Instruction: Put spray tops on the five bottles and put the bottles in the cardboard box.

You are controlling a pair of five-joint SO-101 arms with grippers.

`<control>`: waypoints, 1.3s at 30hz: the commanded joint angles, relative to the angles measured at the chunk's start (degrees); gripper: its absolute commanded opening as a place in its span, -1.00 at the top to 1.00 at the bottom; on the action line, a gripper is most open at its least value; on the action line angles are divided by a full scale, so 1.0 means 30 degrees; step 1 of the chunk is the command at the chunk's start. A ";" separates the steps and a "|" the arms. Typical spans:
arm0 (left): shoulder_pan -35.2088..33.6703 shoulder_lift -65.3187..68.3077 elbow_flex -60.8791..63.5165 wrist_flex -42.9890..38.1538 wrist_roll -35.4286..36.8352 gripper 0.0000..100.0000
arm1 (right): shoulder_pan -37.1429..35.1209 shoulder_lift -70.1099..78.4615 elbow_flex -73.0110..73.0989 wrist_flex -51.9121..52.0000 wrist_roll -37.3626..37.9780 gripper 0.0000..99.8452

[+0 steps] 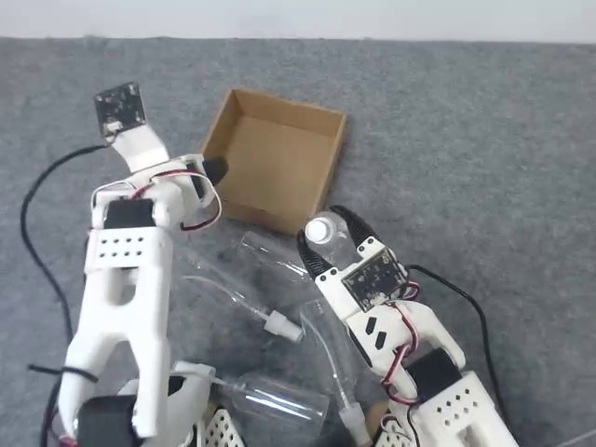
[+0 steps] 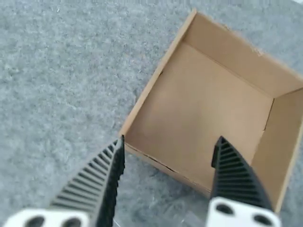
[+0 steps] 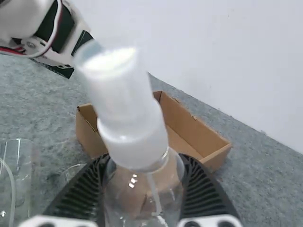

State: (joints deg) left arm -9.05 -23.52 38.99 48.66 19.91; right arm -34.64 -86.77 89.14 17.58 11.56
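My right gripper [image 1: 335, 242] is shut on a clear bottle [image 3: 142, 194] held upright, with a white spray top [image 3: 124, 106] on its neck. It stands just off the near edge of the cardboard box [image 1: 279, 158]. The capped bottle [image 1: 319, 229] sits between black fingers [image 3: 80, 194]. My left gripper [image 2: 170, 142] hangs open above the box's [image 2: 213, 109] left corner with nothing between its fingers [image 2: 102, 184]. In the high view the left gripper [image 1: 212, 171] sits at the box's left wall. The box is empty.
Clear uncapped bottles lie on the grey carpet between the arms: one [image 1: 270, 251] near the box, one [image 1: 279, 399] at the front. Two bottles with spray tops on lie among them.
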 commanded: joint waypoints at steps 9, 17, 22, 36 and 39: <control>-0.0029 0.4454 -0.5084 0.2344 -0.0821 0.44 | 0.0249 -0.0601 -0.0352 0.0015 -0.0059 0.99; -0.0117 0.7941 -0.8103 0.3722 -0.0821 0.45 | 0.0249 -0.0601 -0.0352 0.0015 -0.0059 0.99; -0.0147 0.8996 -0.8777 0.3692 -0.0850 0.45 | 0.0249 -0.0601 -0.0352 0.0015 -0.0059 0.99; -0.0147 0.9348 -0.8806 0.3311 -0.0733 0.45 | 0.0220 -0.0601 -0.0352 0.0015 -0.0059 0.99; -0.0147 0.9524 -0.8806 0.2872 -0.0733 0.45 | 0.0220 -0.0571 -0.0352 0.0015 -0.0059 0.99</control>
State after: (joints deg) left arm -9.14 5.05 15.87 59.38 17.89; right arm -34.64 -86.95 89.14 17.58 11.56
